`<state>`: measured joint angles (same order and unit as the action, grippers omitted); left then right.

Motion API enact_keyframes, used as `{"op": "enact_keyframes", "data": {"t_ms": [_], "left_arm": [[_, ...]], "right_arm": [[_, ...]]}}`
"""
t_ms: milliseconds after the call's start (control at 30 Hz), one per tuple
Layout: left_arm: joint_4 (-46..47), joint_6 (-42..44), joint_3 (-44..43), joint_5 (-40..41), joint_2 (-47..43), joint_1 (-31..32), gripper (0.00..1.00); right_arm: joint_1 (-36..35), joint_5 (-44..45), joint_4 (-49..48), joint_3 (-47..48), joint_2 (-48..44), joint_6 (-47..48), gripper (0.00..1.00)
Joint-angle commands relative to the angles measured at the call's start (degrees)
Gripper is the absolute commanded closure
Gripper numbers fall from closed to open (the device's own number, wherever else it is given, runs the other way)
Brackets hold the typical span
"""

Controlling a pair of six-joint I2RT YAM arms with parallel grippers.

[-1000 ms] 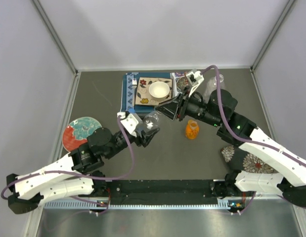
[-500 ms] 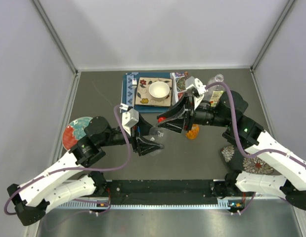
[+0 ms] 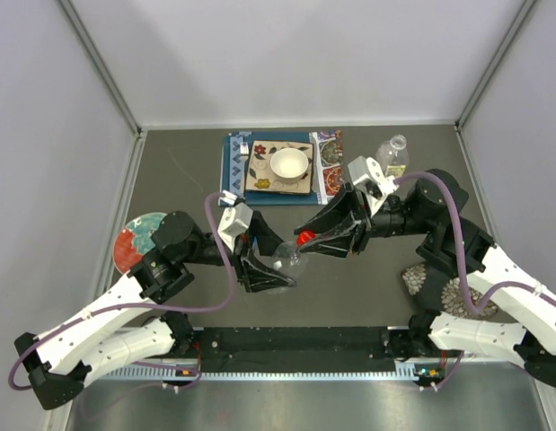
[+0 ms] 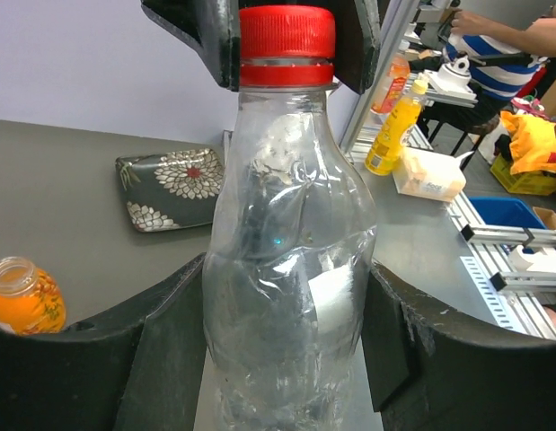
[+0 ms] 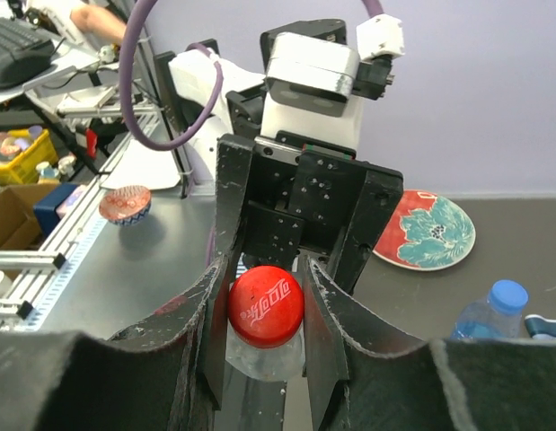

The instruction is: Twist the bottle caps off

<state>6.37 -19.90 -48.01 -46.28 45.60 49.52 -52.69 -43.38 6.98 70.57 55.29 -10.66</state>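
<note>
A clear plastic bottle [image 4: 286,260] with a red cap [image 4: 286,45] is held above the table's middle. My left gripper [image 4: 286,314] is shut on its body, one finger pressed against each side. My right gripper [image 5: 266,310] is shut on the red cap [image 5: 266,305], which sits squarely between its pads. From above, the bottle [image 3: 285,263] lies tilted between the left gripper [image 3: 260,269] and the right gripper [image 3: 306,241], with the red cap [image 3: 303,239] just showing. A blue cap [image 5: 509,294] sits on another bottle at the lower right of the right wrist view.
An orange bottle [image 4: 22,292] with an open mouth stands on the table. A clear bottle [image 3: 392,153] stands at the back right. A white bowl [image 3: 289,164] rests on patterned mats [image 3: 237,171]. A red and teal plate [image 3: 138,238] lies left, and a floral pouch [image 3: 444,287] lies right.
Both grippers have moved together with the bottle toward the near edge and a little right. The orange bottle is now hidden behind the right arm in the top view.
</note>
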Motion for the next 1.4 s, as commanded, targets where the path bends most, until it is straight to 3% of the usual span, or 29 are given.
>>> {"op": "enact_keyframes", "data": {"t_ms": [0, 200, 267, 300, 333, 433, 567, 700, 833, 867, 1067, 1200, 1367], "left_arm": [[5.58, -2.25, -2.00, 0.49, -0.52, -1.00, 0.98], [4.88, -1.99, -1.91, 0.40, -0.34, -1.09, 0.99], [3.74, -0.67, -2.18, 1.62, -0.43, -1.00, 1.00], [3.04, -0.06, -2.35, 2.24, -0.43, -1.09, 1.00], [1.21, 1.43, -2.87, 2.86, -0.52, -1.00, 0.99], [-1.70, 4.07, -3.84, 4.97, -0.34, -1.09, 0.99], [-2.94, 5.66, -4.72, 5.94, 0.01, -1.00, 0.99], [-4.17, 7.41, -5.43, 8.39, 0.36, -1.00, 0.98], [-8.38, 12.24, -6.92, 17.25, 0.71, -0.13, 0.98], [-9.00, 13.21, -7.10, 23.46, 0.54, 0.40, 0.97], [-9.89, 19.64, -6.66, 48.68, 0.71, 6.72, 0.98], [-9.80, 25.07, -6.48, 59.26, 2.38, 12.08, 0.98], [-9.18, 27.11, -6.31, 64.82, 3.53, 14.20, 0.99]], "right_arm": [[0.04, -9.87, 5.39, 0.63, -1.59, 4.84, 1.00], [0.04, -7.87, 8.13, 0.89, -1.94, 7.23, 1.00], [0.04, -2.02, 8.05, 0.98, -2.46, 6.62, 0.98], [0.04, 0.29, 7.96, 1.06, -2.73, 5.66, 0.88], [0.04, 2.40, 7.61, 1.67, -3.08, 5.04, 0.58], [-0.05, 10.48, 6.99, 3.60, -3.08, 2.23, 0.35], [0.04, 16.90, 6.20, 5.90, -2.21, -0.94, 0.20], [0.04, 25.42, 5.41, 7.65, -1.50, -6.98, 0.14], [0.04, 35.36, 7.16, 10.02, 0.08, -15.35, 0.13], [0.04, 38.16, 8.04, 10.47, 0.61, -16.84, 0.13], [-0.05, 43.19, 11.73, 12.40, 4.21, -25.20, 0.10], [-0.05, 46.45, 13.05, 13.37, 6.23, -25.82, 0.09], [-0.05, 47.15, 14.02, 13.46, 8.34, -26.26, 0.10]]}}
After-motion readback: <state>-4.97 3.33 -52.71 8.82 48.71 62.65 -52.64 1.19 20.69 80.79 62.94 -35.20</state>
